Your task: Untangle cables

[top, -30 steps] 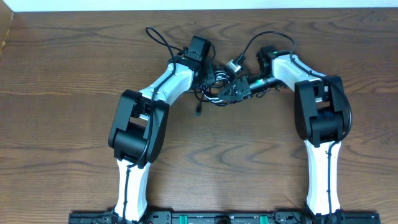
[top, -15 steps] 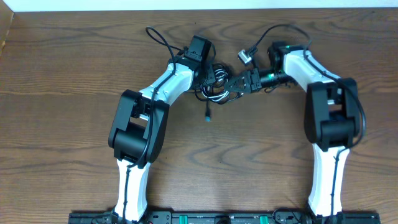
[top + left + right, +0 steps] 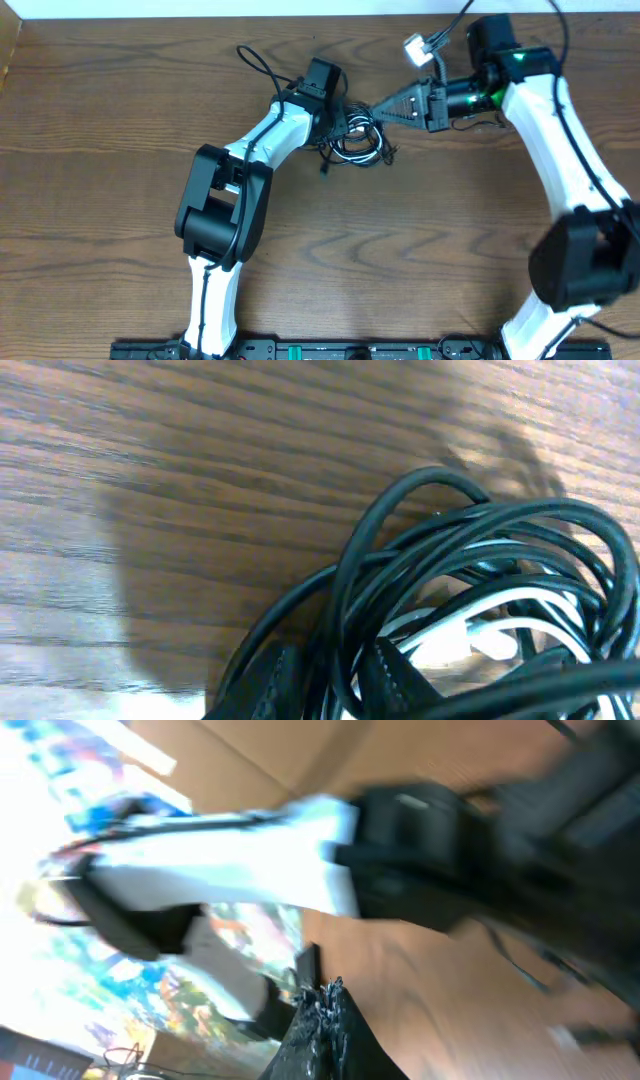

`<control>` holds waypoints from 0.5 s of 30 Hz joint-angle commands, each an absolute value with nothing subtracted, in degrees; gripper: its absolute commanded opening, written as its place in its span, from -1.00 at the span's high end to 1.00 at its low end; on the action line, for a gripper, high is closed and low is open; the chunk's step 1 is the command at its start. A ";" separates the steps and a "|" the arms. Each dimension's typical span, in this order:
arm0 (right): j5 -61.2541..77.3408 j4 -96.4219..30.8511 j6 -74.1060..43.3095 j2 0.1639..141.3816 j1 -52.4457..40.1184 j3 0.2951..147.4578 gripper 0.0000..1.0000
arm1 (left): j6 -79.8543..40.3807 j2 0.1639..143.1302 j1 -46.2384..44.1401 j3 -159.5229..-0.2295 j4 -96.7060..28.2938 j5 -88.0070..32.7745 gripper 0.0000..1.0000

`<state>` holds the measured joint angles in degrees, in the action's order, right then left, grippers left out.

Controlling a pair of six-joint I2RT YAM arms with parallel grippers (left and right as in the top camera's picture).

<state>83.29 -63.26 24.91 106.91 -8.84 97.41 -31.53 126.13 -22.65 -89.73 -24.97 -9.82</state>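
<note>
The cables (image 3: 352, 143) lie in a knotted heap on the table (image 3: 100, 150), at about 12 o'clock from its middle and near the far edge, with one plug end (image 3: 324, 172) trailing out at 7 o'clock. The left pincer (image 3: 330, 682) is part open at the heap's 10 o'clock side, and its wrist view shows black loops wound over a white cable (image 3: 470, 638). The right pincer (image 3: 380, 106) is raised well above the heap at 2 o'clock with its fingers pressed together; whether a thin strand is caught between them cannot be told, as its own view is blurred. The step in hand looks like lifting the right arm away while the left stays at the heap. To pull the heap apart afterwards, the left should probably act as a fixed anchor while the right draws slowly toward 2 o'clock, low over the table. If the whole heap slides instead of loosening, the better course is likely to stop and feed a free plug end back through its loop - hard pulling would only tighten the knot
</note>
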 commanded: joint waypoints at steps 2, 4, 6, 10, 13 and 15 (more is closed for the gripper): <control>84.12 -61.87 23.92 105.10 -8.64 97.89 0.98 | -31.77 128.53 -22.13 -88.33 -26.09 -6.81 0.45; 78.02 -61.47 20.18 105.12 -8.67 97.86 0.98 | -31.73 127.92 -22.11 -88.44 -26.74 -7.49 0.44; 70.57 -60.90 17.85 105.12 -8.67 97.84 0.98 | -30.63 125.69 -21.85 -88.53 -26.94 -9.13 0.26; 55.96 -58.37 11.14 105.12 -8.71 97.82 0.67 | -27.81 120.57 -21.76 -88.53 -27.42 -9.17 -0.13; 44.23 -58.74 7.01 105.12 -9.10 97.80 0.27 | -27.64 117.84 -21.76 -88.53 -30.41 -9.15 -0.23; 38.98 -59.64 6.90 105.12 -9.85 97.67 0.09 | -27.64 117.21 -21.76 -88.53 -32.40 -9.17 -0.23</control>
<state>54.08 -58.83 11.62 104.86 -9.02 97.45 -29.08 120.90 -22.15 -88.95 -30.63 -9.93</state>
